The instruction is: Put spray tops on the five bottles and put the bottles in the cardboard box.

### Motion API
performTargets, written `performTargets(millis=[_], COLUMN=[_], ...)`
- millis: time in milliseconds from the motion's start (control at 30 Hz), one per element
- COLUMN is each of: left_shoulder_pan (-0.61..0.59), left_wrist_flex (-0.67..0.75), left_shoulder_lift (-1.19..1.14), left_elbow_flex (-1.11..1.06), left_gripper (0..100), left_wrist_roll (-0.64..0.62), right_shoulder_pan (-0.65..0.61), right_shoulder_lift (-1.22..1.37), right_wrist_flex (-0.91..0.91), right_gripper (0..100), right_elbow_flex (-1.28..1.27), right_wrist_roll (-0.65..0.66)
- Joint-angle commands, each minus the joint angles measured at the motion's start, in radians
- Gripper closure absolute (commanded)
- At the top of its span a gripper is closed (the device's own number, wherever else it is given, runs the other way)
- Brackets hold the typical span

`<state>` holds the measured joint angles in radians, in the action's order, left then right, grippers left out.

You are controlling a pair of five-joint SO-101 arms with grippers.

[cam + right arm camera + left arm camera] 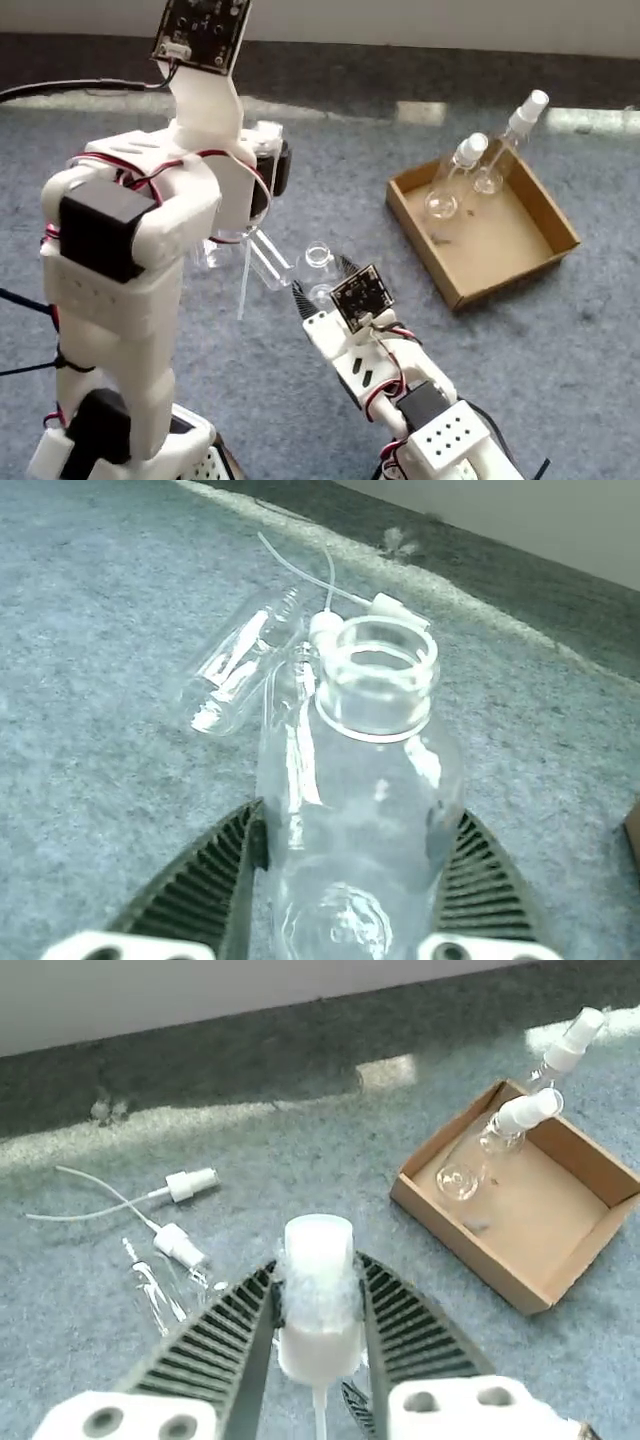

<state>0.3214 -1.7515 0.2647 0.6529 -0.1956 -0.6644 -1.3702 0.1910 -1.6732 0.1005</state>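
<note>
Left hand (318, 1272) clamps a spray top (318, 1305); right hand (357, 822) clamps an uncapped bottle (372, 705).

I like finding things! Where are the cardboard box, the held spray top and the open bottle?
cardboard box (505, 235): high view, two bottles inside.
spray top (318, 1250): left wrist view, white cap.
bottle (375, 770): right wrist view, glass shoulder.
</note>
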Motion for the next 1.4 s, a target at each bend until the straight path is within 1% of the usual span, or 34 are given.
performTargets(millis=[0,67,133,200,400,467,600,767,900,1067,1167,1367], left_shoulder_pan=[0.041,0.056,0.059,0.059,0.067,0.067,0.068,0.071,0.097,0.151,0.154,0.157], left_wrist_flex=[0.026,0.054,0.146,0.275,0.758,0.896,1.103,1.316,1.396,1.395,1.396,1.398], left_shoulder_lift=[0.162,0.228,0.292,0.358,0.55,0.601,0.687,0.812,0.9,0.98,1.01,1.084], left_elbow_flex=[-0.194,-0.306,-0.417,-0.532,-0.869,-0.97,-1.147,-1.334,-1.471,-1.531,-1.584,-1.761], left_gripper=[100,100,100,100,100,100,100,100,100,100,100,100], left_wrist_roll=[0.005,0.005,0.005,0.005,0.011,0.011,0.011,0.011,0.011,0.011,0.011,0.011], right_shoulder_pan=[-0.018,-0.018,-0.019,-0.018,-0.015,-0.016,-0.018,-0.016,-0.016,-0.016,-0.015,-0.015], right_shoulder_lift=[-0.019,-0.019,-0.019,-0.019,-0.019,-0.019,-0.019,-0.019,-0.019,-0.019,-0.019,-0.019], right_wrist_flex=[-0.03,-0.03,-0.03,-0.03,-0.03,-0.03,-0.03,-0.03,-0.03,-0.03,-0.03,-0.03], right_gripper=[84.6,84.6,84.6,84.6,84.6,84.6,84.6,84.6,84.6,84.6,84.6,84.6], right_elbow_flex=[-0.073,-0.073,-0.073,-0.073,-0.073,-0.073,-0.073,-0.073,-0.073,-0.073,-0.073,-0.07], right_wrist_roll=[-0.002,-0.002,-0.002,-0.002,-0.002,-0.002,-0.002,-0.002,-0.002,-0.002,-0.002,-0.002])
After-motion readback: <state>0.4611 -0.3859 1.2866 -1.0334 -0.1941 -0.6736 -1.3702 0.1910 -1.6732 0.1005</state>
